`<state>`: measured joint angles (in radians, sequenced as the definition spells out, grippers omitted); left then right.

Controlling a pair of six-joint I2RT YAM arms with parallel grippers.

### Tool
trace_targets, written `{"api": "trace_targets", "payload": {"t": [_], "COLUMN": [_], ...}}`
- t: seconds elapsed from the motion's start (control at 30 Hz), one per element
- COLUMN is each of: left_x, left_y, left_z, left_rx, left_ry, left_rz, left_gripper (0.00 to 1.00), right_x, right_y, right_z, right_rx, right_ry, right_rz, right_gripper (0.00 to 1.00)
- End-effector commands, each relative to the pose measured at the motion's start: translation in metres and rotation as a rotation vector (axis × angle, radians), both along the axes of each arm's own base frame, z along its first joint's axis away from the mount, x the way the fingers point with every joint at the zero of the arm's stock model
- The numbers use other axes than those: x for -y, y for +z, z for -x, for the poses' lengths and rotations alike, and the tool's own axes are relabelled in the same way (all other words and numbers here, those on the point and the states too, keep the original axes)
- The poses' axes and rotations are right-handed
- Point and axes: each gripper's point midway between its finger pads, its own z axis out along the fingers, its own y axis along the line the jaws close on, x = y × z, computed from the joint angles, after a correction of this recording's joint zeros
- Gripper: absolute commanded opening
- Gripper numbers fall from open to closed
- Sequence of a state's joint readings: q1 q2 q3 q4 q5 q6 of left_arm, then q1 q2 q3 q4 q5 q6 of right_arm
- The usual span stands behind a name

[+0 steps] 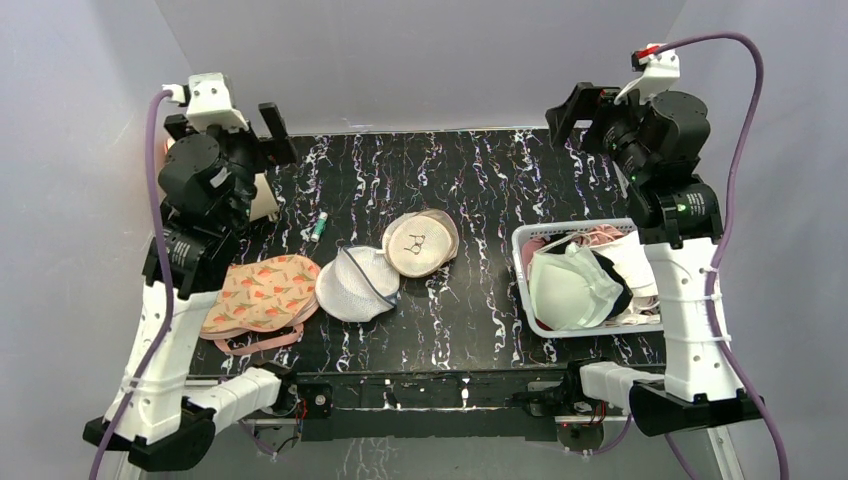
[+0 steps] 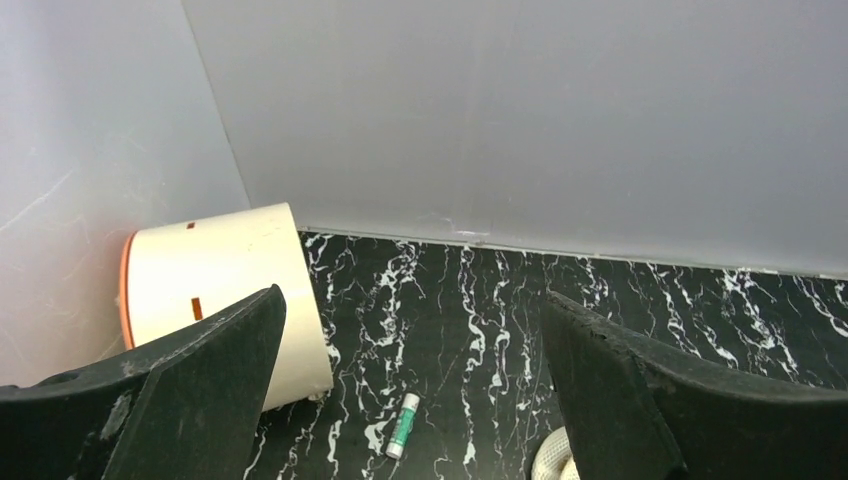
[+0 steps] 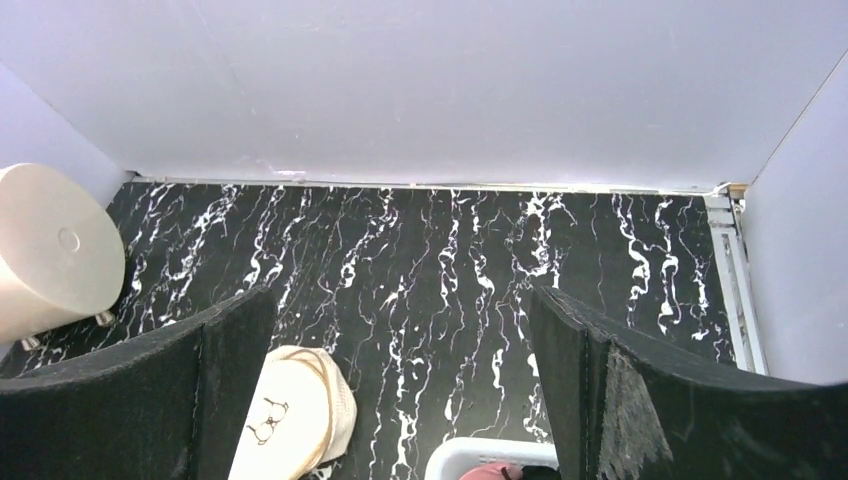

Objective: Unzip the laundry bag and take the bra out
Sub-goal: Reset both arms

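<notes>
The round cream-beige laundry bag (image 1: 420, 243) lies flat at the table's middle with its black line drawing facing up. It also shows in the right wrist view (image 3: 290, 415). I cannot tell how its zipper stands. A white bra with moulded cups and black parts (image 1: 572, 285) lies on top of the clothes in the white basket (image 1: 521, 280) at the right. My left gripper (image 1: 273, 132) is open and empty, raised over the far left of the table; the left wrist view (image 2: 412, 300) shows it too. My right gripper (image 1: 566, 112) is open and empty, raised over the far right; the right wrist view (image 3: 402, 295) shows it too.
A white mesh dome bag (image 1: 357, 284) lies just left of the laundry bag. A peach printed bag (image 1: 262, 292) lies left of that. A cream bin (image 2: 225, 280) lies on its side at the far left corner. A green-white tube (image 2: 403, 425) lies near it.
</notes>
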<state>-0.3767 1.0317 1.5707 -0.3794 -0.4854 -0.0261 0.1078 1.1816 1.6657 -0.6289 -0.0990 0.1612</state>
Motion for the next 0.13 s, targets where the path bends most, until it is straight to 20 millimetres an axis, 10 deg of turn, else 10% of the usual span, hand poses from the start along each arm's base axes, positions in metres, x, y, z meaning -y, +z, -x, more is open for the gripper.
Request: {"api": "trace_targets", "payload": {"t": [0.0, 0.1], "left_x": [0.0014, 0.0047], "left_y": [0.019, 0.0185], "left_z": [0.0059, 0.0026], "left_rx": [0.043, 0.047], "left_ry": [-0.017, -0.027], "left_rz": [0.036, 0.047], "left_gripper": [0.98, 0.98], "right_x": [0.0032, 0.0047], "right_y": [0.043, 0.0463], "right_z": [0.0064, 0.015], "right_rx": [0.156, 0.194], "right_ry": [-0.013, -0.013], "right_rz": [0.006, 0.015], "right_gripper": [0.98, 0.98]}}
